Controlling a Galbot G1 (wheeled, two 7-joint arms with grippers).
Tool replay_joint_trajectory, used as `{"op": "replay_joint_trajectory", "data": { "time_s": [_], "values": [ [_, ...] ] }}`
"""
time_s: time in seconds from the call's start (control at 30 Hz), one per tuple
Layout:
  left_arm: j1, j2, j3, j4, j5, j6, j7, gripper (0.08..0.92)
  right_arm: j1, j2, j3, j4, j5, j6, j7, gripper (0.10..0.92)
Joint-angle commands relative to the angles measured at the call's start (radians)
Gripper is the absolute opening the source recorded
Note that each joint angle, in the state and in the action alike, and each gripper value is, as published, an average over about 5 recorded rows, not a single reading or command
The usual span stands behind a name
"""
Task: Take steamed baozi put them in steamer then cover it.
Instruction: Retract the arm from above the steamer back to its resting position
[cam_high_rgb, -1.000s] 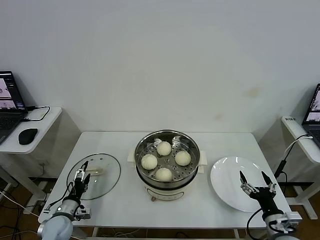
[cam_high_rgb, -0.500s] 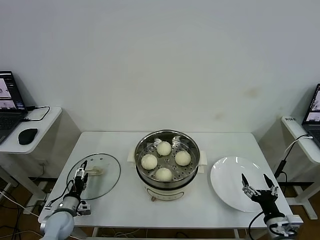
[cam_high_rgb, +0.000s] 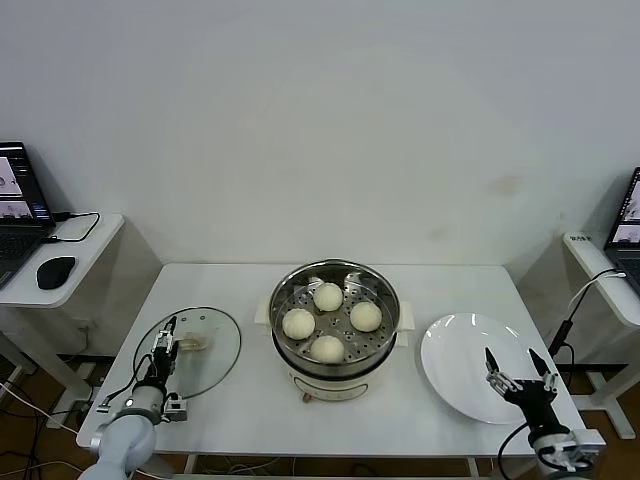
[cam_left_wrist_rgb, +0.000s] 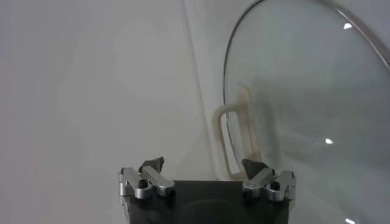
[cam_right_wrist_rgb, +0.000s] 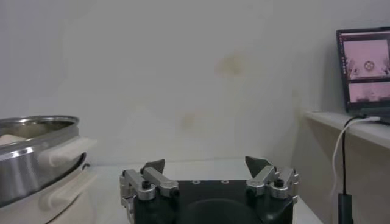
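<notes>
White worktop (cam_high_rgb: 450, 285): four steamed baozi (cam_high_rgb: 328, 296) sit in the steamer (cam_high_rgb: 335, 325). Left gripper (cam_high_rgb: 165, 345), fingers wide and empty, hovers at the cover (cam_high_rgb: 200, 345); right gripper (cam_high_rgb: 518, 368), fingers spread, empty, over the plate (cam_high_rgb: 455, 355).

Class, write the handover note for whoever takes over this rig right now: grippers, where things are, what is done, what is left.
Left gripper: open, empty, over the near edge of the cover, close to its handle.
Right gripper: open, empty, over the near side of the white plate.
Done: all four baozi sit on the tray in the steamer.
Left: grasp the cover, which lies flat on the table left of the steamer, and set it on top.
</notes>
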Motion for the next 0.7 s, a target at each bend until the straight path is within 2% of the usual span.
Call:
{"op": "replay_joint_trajectory", "data": {
  "time_s": [0.03,0.7],
  "values": [
    [-0.051,-0.014,0.032,0.045,-0.007,0.066,0.001,0.823,0.007,-0.003,0.002,-0.016,-0.001,0.004,-0.001,0.823],
    [-0.089,-0.045,0.056,0.083,-0.066,0.191,-0.026,0.823,0.032,-0.005,-0.005,-0.062,-0.006,0.013,-0.004,0.823]
  ]
}}
